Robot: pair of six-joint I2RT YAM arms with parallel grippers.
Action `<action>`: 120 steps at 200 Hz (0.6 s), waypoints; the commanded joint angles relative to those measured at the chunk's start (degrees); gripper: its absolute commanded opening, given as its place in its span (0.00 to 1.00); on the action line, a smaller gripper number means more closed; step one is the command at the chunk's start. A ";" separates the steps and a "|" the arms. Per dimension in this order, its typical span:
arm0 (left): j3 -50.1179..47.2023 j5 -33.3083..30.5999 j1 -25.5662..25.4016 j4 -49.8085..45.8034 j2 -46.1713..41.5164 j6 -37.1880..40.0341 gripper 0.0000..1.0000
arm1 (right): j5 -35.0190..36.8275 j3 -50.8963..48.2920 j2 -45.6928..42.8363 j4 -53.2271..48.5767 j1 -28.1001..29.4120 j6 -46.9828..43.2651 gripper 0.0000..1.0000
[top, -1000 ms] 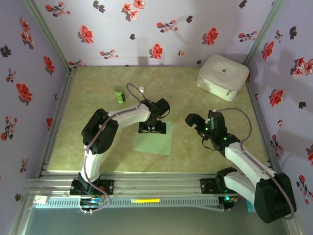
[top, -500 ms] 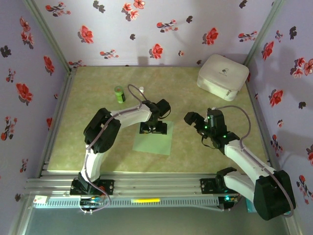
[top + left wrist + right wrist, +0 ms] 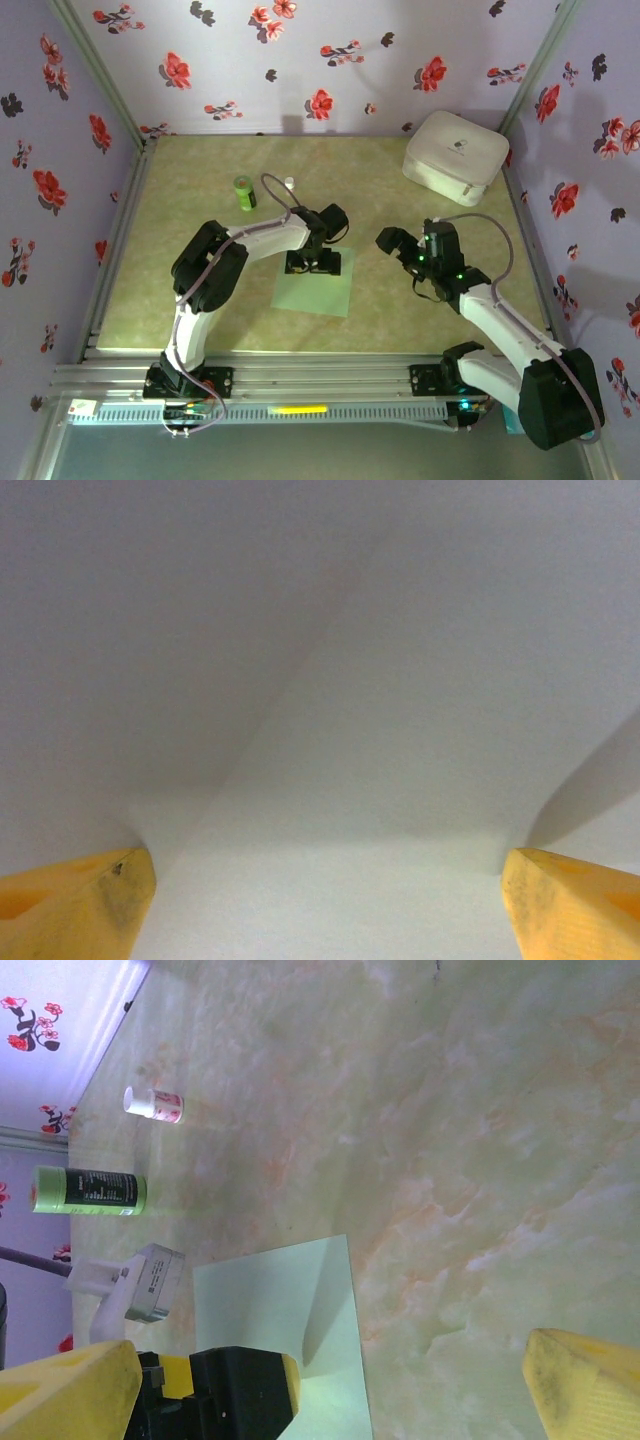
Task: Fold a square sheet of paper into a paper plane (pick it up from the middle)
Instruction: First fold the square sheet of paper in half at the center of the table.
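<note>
The square sheet of paper (image 3: 312,290) lay flat on the desk (image 3: 200,200), roughly midway between the two arms. The left fingers (image 3: 310,264) pointed down over the far part of the sheet, spread wide and grasping nothing. In the left wrist view their yellow tips (image 3: 75,910) straddled plain paper (image 3: 350,730), though I could not tell whether they touched it. The sheet's middle lay slightly toward the near side of them, so the coming grasp probably called for only a small shift nearward. The right fingers (image 3: 393,243) were likewise released and empty, hovering just off the sheet's right edge with the paper (image 3: 270,1305) to their left. The left arm was clearly the nearer one.
</note>
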 commanded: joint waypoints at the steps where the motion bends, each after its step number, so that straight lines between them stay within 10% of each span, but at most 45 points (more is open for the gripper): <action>1: -3.55 1.08 -0.06 0.86 2.09 -1.37 0.91 | -0.04 1.05 0.40 -1.87 -0.44 0.21 0.99; 120: 1.70 1.00 0.39 -3.74 0.61 0.51 0.91 | -0.06 1.52 0.30 -2.22 -0.42 0.46 0.99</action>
